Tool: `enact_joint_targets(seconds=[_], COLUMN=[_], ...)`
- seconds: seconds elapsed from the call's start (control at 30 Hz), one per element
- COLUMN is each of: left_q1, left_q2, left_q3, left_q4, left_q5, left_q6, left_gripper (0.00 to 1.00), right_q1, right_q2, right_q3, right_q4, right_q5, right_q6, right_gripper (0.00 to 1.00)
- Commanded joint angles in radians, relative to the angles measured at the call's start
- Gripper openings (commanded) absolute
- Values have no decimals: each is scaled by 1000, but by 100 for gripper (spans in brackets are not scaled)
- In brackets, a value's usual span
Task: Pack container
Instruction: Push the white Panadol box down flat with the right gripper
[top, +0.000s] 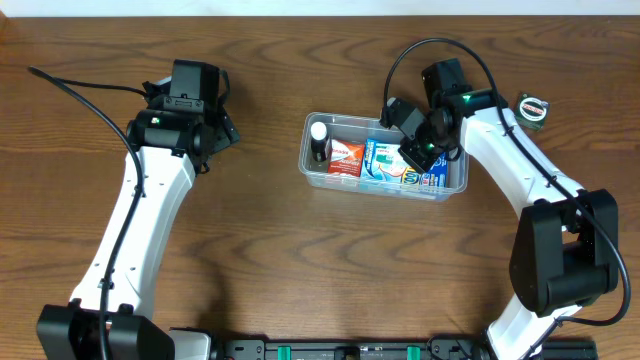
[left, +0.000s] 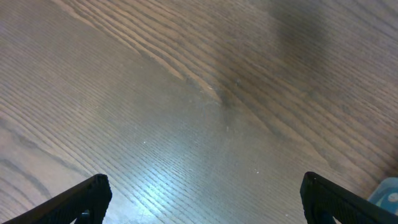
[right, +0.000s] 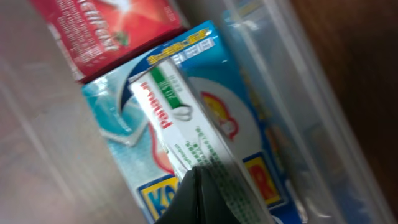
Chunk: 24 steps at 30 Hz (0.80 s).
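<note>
The container (top: 304, 160) is a clear shallow tub at the table's middle right. Inside lie a dark bottle with a white cap (top: 319, 140), a red box (top: 346, 158) and a blue pack (top: 385, 162). My right gripper (top: 418, 155) hangs over the tub's right half, shut. In the right wrist view its black tips (right: 196, 196) are pressed together just above a white-and-green pack (right: 180, 118), which rests on the blue pack (right: 118, 118) beside the red box (right: 102, 28). My left gripper (top: 222, 128) stands open over bare wood, left of the tub, fingers (left: 87, 196) wide apart with nothing between them.
A small dark round object (top: 533, 108) lies on the table behind the right arm. The tub's clear wall (right: 311, 106) runs along the right side of the right wrist view. A pale blue edge (left: 388, 190) shows at the lower right of the left wrist view.
</note>
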Motion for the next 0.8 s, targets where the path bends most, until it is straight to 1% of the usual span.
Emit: enact_joint_targets(seconds=[0.0,0.17,0.27,0.53,0.77], left_q1=[3,3,3,3,3], left_q2=[11,11,11,11,11], left_q3=[-3,-3,-3,-3,-3], left_q4=[-2,-2,-2,-2,-2], left_q5=[-16,-16,-16,-16,-16], left_q6=[5,5,5,5,5], left_gripper=[98,98,98,98,98], right_q1=[-8,-7,-7,-6,-6], right_q2=[36,36,36,36,34], right_q3=[1,1,1,1,1], right_q4=[29,109,128,123,56], right_q5=[54,54,47,34,16], right_q6=[33,106,145,156,155], right_gripper=[1,1,1,1,1])
